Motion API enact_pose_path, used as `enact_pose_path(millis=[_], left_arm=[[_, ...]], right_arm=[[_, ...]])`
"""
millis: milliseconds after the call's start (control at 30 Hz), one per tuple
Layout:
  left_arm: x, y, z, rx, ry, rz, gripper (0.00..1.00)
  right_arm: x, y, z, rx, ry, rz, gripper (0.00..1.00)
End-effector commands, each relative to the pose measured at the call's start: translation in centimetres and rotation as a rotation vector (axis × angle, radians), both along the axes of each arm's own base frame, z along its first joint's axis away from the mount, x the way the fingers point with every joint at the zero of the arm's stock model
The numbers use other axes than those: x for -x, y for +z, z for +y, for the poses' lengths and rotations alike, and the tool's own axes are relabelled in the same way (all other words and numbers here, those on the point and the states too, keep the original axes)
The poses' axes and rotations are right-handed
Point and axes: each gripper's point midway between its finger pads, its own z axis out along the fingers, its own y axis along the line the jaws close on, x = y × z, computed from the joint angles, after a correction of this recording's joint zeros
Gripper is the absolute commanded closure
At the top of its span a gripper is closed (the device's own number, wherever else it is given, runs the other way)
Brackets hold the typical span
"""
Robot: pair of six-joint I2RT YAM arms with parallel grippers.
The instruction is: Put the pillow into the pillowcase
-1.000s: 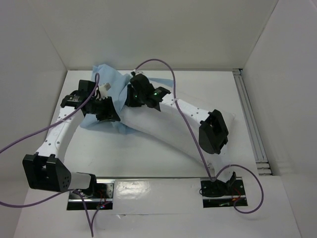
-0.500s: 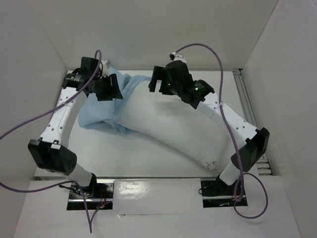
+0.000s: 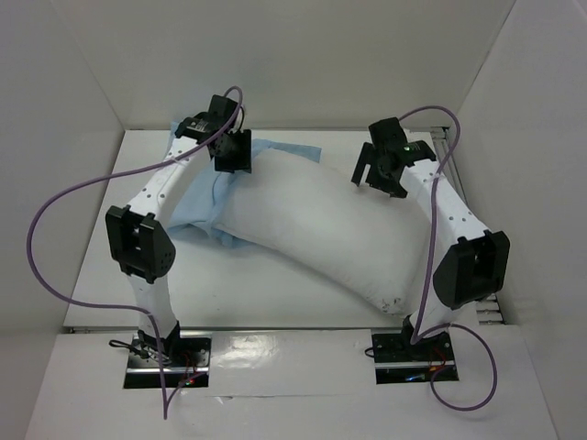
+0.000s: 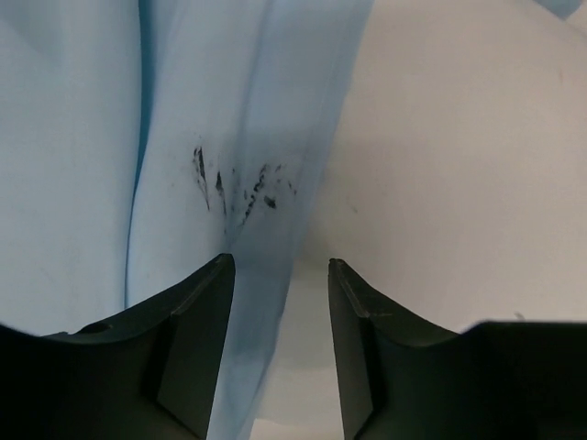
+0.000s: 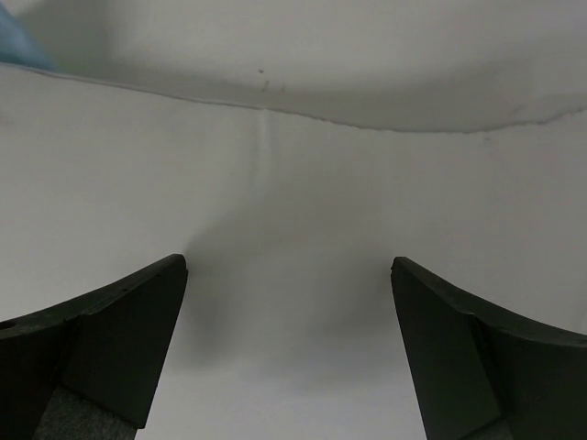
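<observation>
Since the earlier top-view frames, both arms have swung to the right. The left gripper [image 3: 233, 156] has shifted right along the far edge of the pillowcase [image 3: 194, 209], and the right gripper [image 3: 377, 174] has travelled right, away from the middle of the pillow [image 3: 321, 225].

Current state, top view:
- The pillow lies diagonally on the table [image 3: 266, 293], from far left to near right.
- Pale blue pillowcase cloth shows on the far side and the near-left side of the pillow's far-left end. It cannot be told whether that end is inside the opening.
- The left gripper hangs over the pillowcase at that end. The right gripper is above the far-right edge of the pillow.

Left wrist view: the left gripper [image 4: 280, 321] has its fingers [image 4: 197, 339] parted by a narrow gap. A folded edge of the pillowcase [image 4: 83, 137], marked with black smudges [image 4: 237, 183], runs beneath the gap beside the white surface [image 4: 459, 156]. Nothing is clamped.

Right wrist view: the right gripper [image 5: 289, 321] has its fingers [image 5: 119, 339] spread wide over white fabric and holds nothing. A sliver of blue cloth [image 5: 18, 46] shows in the top-left corner.
</observation>
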Motion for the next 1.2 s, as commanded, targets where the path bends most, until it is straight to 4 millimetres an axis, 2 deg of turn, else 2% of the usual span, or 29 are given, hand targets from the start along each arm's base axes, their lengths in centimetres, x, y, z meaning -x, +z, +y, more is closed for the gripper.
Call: enact_pose_path(millis=[0,67,100,133,200,233,267,333,367,400,433,467,500,600,633,667,700,733,767,800,833,867,900,967,1000,1067,1100,1133,1167], left_arm=[[-1.2,-0.2,0.6,-0.071,0.031,-0.020,0.43],[-1.5,-0.8,0.7,-0.082,0.036,-0.014,0.60],[-1.7,-0.8,0.6,-0.083,0.036,-0.010,0.75],[-2.0,-0.3,0.5,-0.078,0.036,-0.025,0.85],[-2.1,-0.1,0.3,-0.069,0.030,-0.024,0.99],[-2.0,0.6,-0.3,-0.041,0.013,-0.029,1.00],[-2.0,1.0,-0.6,-0.024,0.002,-0.034,1.00],[-1.7,2.4,-2.5,0.052,-0.058,-0.052,1.00],[-1.2,3.0,-3.5,0.082,-0.090,-0.053,1.00],[-1.0,3.7,-5.1,0.122,-0.134,-0.073,1.00],[-0.2,4.6,-7.0,0.192,-0.203,-0.064,1.00],[0.5,5.2,-8.3,0.232,-0.250,-0.062,1.00],[1.7,5.9,-10.5,0.268,-0.315,-0.058,1.00],[4.9,7.9,-15.2,0.369,-0.451,-0.043,1.00],[6.7,8.1,-17.5,0.394,-0.508,-0.021,1.00],[7.3,8.7,-18.8,0.421,-0.551,-0.027,1.00],[8.5,9.2,-20.1,0.464,-0.594,-0.006,1.00],[9.7,9.9,-21.3,0.488,-0.627,-0.002,1.00],[9.6,10.5,-21.6,0.503,-0.642,-0.010,1.00],[10.0,11.0,-21.9,0.528,-0.653,-0.003,1.00],[10.0,11.0,-21.9,0.534,-0.644,0.004,1.00],[10.0,11.0,-21.9,0.534,-0.644,0.004,1.00],[9.7,10.5,-21.9,0.523,-0.633,0.003,1.00],[9.0,8.9,-21.5,0.484,-0.594,0.010,1.00],[8.1,6.6,-21.0,0.429,-0.544,0.021,1.00],[7.0,3.7,-20.6,0.355,-0.526,0.043,1.00],[6.4,3.7,-20.4,0.328,-0.515,0.029,1.00],[6.3,3.7,-20.4,0.324,-0.513,0.039,1.00],[5.6,3.2,-19.3,0.314,-0.493,0.064,0.93]], right_arm=[[2.7,0.0,-1.6,-0.019,-0.015,0.041,0.01],[3.0,-0.9,-2.1,-0.013,-0.027,0.064,0.01],[3.4,-0.9,-2.2,-0.008,-0.020,0.067,0.01],[3.6,-2.0,-2.6,-0.004,-0.031,0.085,0.01],[4.0,-3.0,-2.0,-0.033,-0.001,0.102,0.01],[4.3,-4.4,-1.7,-0.048,0.010,0.118,0.01],[4.6,-5.1,-0.5,-0.097,0.055,0.133,0.01],[4.6,-6.8,1.9,-0.173,0.136,0.139,0.08],[4.8,-7.1,3.9,-0.214,0.222,0.132,0.18],[5.2,-7.4,6.3,-0.303,0.298,0.143,0.36],[5.2,-7.5,8.3,-0.326,0.346,0.113,0.87],[5.0,-7.3,9.0,-0.341,0.331,0.102,1.00],[5.0,-6.8,9.4,-0.342,0.331,0.080,1.00],[2.9,-1.7,10.5,-0.372,0.307,-0.088,1.00],[2.4,0.7,10.4,-0.377,0.294,-0.154,1.00],[1.8,2.8,10.4,-0.389,0.282,-0.212,1.00],[0.9,6.4,10.5,-0.413,0.267,-0.294,1.00],[0.8,9.0,10.3,-0.407,0.247,-0.365,1.00],[0.8,10.3,9.8,-0.396,0.230,-0.397,1.00],[1.1,12.6,10.2,-0.412,0.222,-0.442,1.00],[1.2,13.7,9.1,-0.386,0.182,-0.479,1.00],[1.6,13.9,8.9,-0.385,0.160,-0.484,1.00],[2.2,13.0,9.0,-0.371,0.147,-0.466,1.00],[3.3,11.5,7.6,-0.354,0.065,-0.450,1.00],[4.2,8.1,7.2,-0.337,0.044,-0.375,1.00],[5.6,6.0,6.9,-0.363,-0.002,-0.345,1.00],[6.1,4.8,7.2,-0.366,0.002,-0.326,1.00],[6.8,2.5,7.1,-0.353,-0.004,-0.275,1.00],[7.3,2.4,7.4,-0.355,0.011,-0.270,1.00]])
